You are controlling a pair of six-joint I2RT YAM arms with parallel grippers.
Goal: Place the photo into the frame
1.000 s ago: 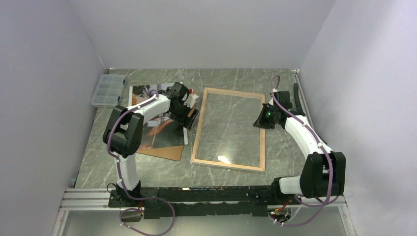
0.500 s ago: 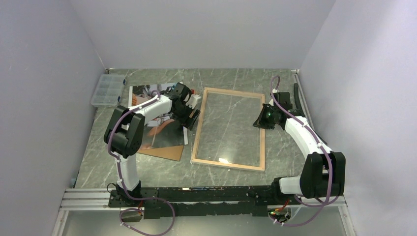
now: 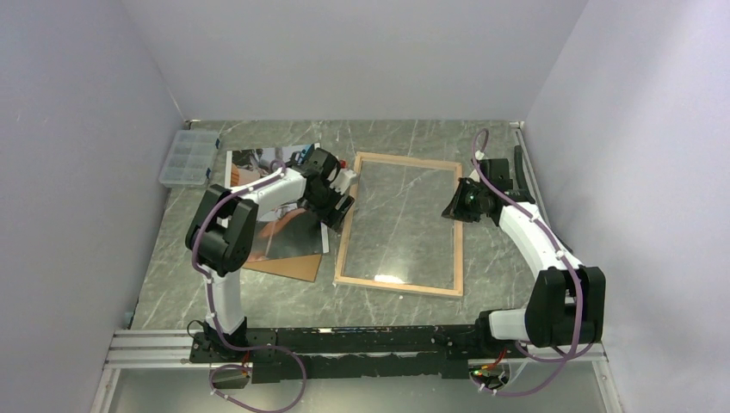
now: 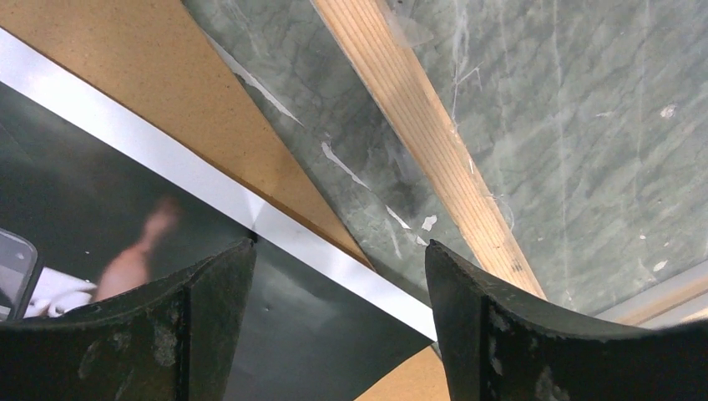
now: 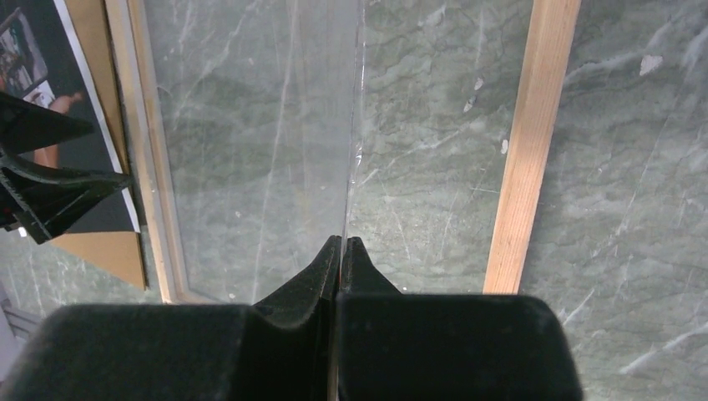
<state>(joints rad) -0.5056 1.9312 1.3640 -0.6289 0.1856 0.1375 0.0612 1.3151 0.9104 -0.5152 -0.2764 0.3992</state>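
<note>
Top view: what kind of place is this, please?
Probably a robot test cell: lilac walls close in a marble-patterned table, and two arms are bolted to a metal rail at its near edge.

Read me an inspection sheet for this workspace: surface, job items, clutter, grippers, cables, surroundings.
Surface: green marbled table, a few white flecks.
Job's things: photo lies flat on the backing panel, left of the frame, not yet in; frame lies flat, wood rim up.
Clutter: compartment box, far left.
Grippers: left gripper open over the photo's right edge, holding nothing; right gripper shut, tips at a thin clear edge over the frame, grip unclear.
Cables: purple cables along both arms.
Surroundings: plain walls on three sides.
</note>
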